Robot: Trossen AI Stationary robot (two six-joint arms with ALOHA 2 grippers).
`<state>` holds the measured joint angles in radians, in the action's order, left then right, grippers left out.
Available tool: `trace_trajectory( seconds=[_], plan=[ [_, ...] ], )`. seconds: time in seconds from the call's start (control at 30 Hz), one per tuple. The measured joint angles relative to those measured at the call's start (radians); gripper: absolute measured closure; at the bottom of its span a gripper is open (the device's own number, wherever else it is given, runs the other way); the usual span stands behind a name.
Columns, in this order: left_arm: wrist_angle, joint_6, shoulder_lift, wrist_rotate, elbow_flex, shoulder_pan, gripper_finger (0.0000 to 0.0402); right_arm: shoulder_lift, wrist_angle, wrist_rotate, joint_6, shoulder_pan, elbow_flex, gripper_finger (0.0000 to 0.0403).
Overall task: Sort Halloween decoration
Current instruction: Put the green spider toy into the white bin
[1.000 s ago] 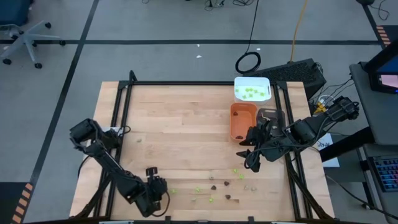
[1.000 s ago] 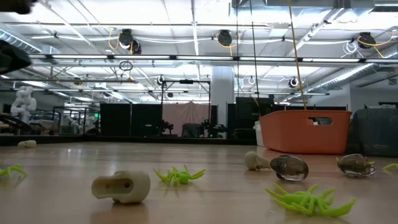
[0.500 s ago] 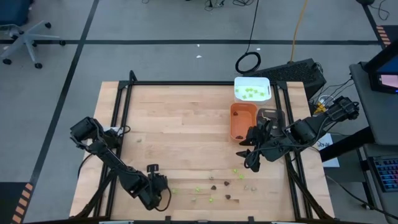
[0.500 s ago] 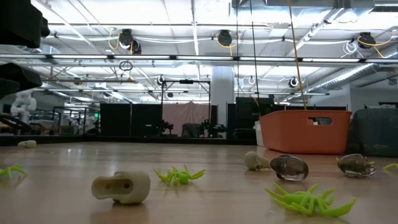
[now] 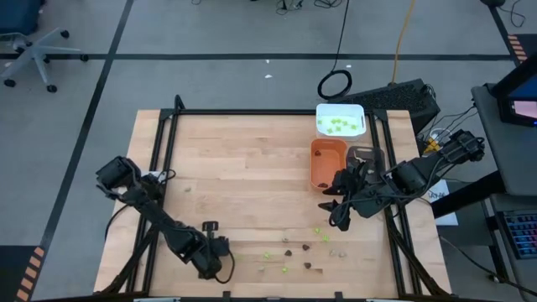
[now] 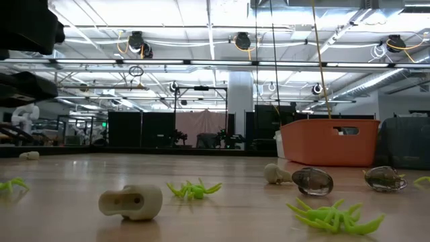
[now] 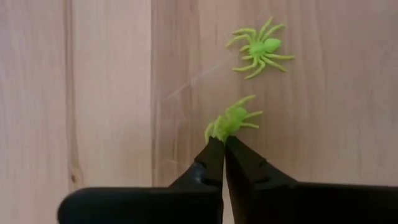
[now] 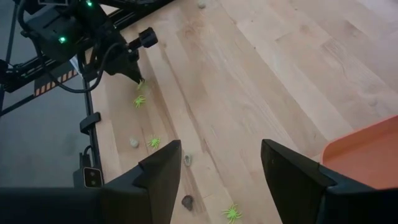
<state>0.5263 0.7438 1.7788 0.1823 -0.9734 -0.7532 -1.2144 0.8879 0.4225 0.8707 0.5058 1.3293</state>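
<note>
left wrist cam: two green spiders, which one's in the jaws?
The lime-green spider right at the left gripper tips, pinched by its rear. The other spider lies farther off, free on the wood.

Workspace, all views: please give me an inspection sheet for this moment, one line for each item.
Surface: wooden table in a black frame.
Job's things: green spiders, brown pieces and pale pieces scattered near the front edge; more spiders in the white tray; orange tray and grey tray beside it.
Clutter: nothing seen.
Grippers: left pincer shut on a spider at the table's front left, another spider loose nearby; right pincer open, above the table beside the orange tray.
Cables: a black coil on the floor behind the table.
Surroundings: office chair on the floor at the far left; no person seen.
</note>
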Motion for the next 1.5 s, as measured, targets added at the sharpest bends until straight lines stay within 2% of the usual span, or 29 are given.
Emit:
trace_trajectory(
  seconds=[0.3, 0.47, 0.73, 1.0, 1.17, 1.5],
  plan=[
    [0.023, 0.006, -0.087, 0.033, -0.065, 0.092, 0.0401, 0.0, 0.005, 0.0, 0.008, 0.0, 0.0, 0.0197],
    [0.04, -0.028, -0.157, 0.119, -0.125, 0.153, 0.0401, 0.0, -0.014, 0.0, 0.01, 0.0, 0.0, 0.0197],
    [0.011, -0.159, -0.249, 0.21, -0.255, 0.3, 0.0401, 0.0, -0.243, -0.005, -0.067, 0.0, 0.0, 0.0197],
    [-0.078, -0.326, -0.251, 0.214, -0.391, 0.426, 0.0401, -0.044, -0.448, -0.005, -0.245, -0.006, 0.0, 0.0197],
    [-0.162, -0.409, -0.251, 0.214, -0.437, 0.472, 0.0401, -0.075, -0.465, -0.005, -0.194, -0.056, 0.0, 0.0197],
    [-0.186, -0.471, -0.251, 0.213, -0.45, 0.505, 0.0401, -0.077, -0.533, -0.018, -0.169, -0.18, 0.0, 0.0197]
  ],
)
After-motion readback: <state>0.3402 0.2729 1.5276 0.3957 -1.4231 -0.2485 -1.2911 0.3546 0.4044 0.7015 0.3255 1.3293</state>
